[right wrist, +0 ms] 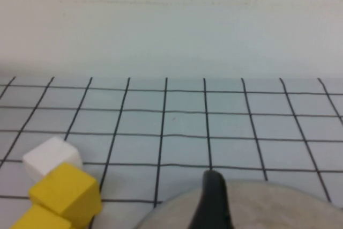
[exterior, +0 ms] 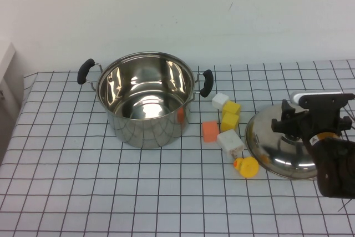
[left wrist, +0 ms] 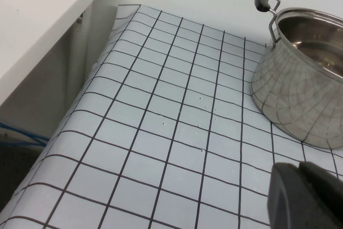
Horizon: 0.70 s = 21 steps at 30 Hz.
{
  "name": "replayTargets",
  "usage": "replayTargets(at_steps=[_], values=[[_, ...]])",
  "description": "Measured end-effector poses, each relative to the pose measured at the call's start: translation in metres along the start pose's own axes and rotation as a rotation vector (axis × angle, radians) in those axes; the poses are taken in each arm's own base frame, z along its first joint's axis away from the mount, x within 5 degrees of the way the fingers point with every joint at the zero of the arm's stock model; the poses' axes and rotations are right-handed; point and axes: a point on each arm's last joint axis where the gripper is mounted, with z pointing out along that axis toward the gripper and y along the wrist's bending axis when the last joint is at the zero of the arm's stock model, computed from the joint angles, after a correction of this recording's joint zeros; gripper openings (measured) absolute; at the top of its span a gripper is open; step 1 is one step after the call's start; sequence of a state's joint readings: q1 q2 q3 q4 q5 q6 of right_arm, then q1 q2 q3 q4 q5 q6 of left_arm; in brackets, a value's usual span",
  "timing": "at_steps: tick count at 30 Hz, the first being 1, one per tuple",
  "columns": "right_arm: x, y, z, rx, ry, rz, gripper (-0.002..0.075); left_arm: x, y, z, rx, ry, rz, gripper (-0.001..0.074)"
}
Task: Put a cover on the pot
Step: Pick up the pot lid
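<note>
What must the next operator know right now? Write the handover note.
Left pincer: parked high over the table left of the pot, outside the high view.
Right pincer: over the middle of the lid; open, holding nothing.
Pot: upright, open, empty, on the table's left half.
Lid: dome up on the table to the pot's right, with toy blocks between them.
Done: right arm brought to the lid.
Left: grip the lid, lift it over the blocks, and set it on the pot.

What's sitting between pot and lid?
High view: toy blocks and a yellow duck lie between the pot and lid; the right tool hovers over the lid.
</note>
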<state>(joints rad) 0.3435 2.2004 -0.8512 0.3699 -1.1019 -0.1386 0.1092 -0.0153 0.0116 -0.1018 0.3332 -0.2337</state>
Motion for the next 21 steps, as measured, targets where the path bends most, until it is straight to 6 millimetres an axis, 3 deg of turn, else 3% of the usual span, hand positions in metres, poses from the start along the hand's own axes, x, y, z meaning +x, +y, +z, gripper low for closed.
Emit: replayTargets(at_steps=[7,12,21], values=[[0.000,-0.019,0.005,0.050,0.018,0.013,0.0522,0.000,0.000,0.000,0.000,0.000,0.005,-0.0003],[0.002,-0.019,0.007,0.043,0.020,0.007,0.0523,0.000,0.000,0.000,0.000,0.000,0.005,-0.0003],[0.038,-0.014,0.027,0.031,0.076,-0.022,0.0523,0.000,0.000,0.000,0.000,0.000,0.003,-0.0003]])
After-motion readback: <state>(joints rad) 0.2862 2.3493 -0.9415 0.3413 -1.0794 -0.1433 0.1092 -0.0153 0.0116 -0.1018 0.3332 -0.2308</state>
